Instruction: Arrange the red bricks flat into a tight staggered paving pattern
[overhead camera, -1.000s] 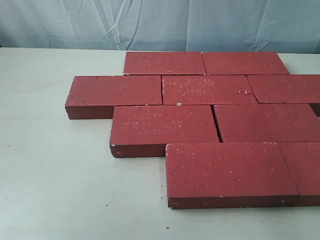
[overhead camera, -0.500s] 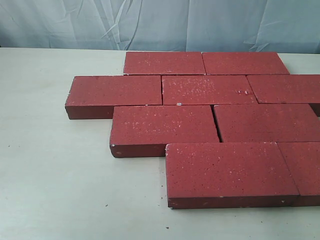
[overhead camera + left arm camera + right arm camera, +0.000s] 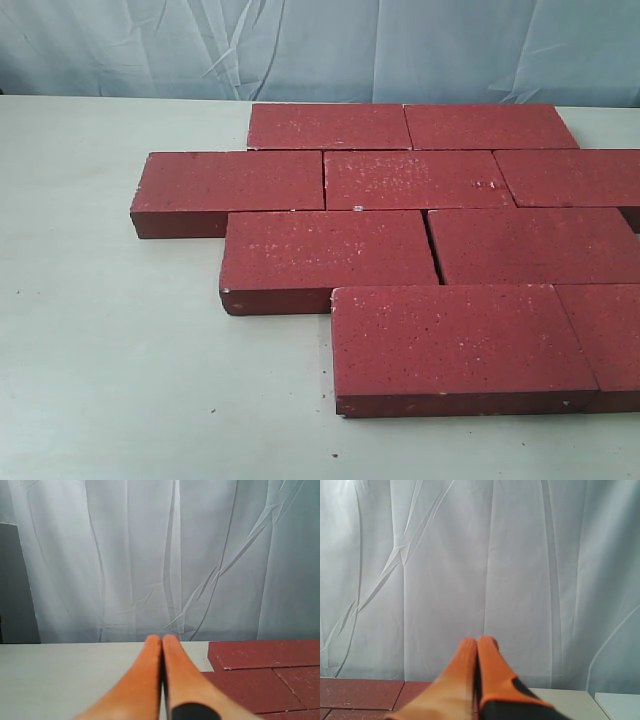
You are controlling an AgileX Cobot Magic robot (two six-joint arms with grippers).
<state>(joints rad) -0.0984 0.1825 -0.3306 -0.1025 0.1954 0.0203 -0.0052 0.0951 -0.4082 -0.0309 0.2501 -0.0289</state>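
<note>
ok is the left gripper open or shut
Shut: the left gripper shows its orange fingers pressed together, nothing between them.

The exterior view looks down at a slant over the near edge of the worktop [image 3: 110, 380]. It is near enough that the red bricks [image 3: 330, 255] fill the centre and right of the frame and run off its right edge. A pale cloth backdrop [image 3: 150, 50] crosses the top. Each wrist view sits low, just behind its own orange jaws (their tips rise from the bottom edge), facing level toward that backdrop. The left wrist view shares the bricks at its lower right, the right wrist view at its lower left.
</note>
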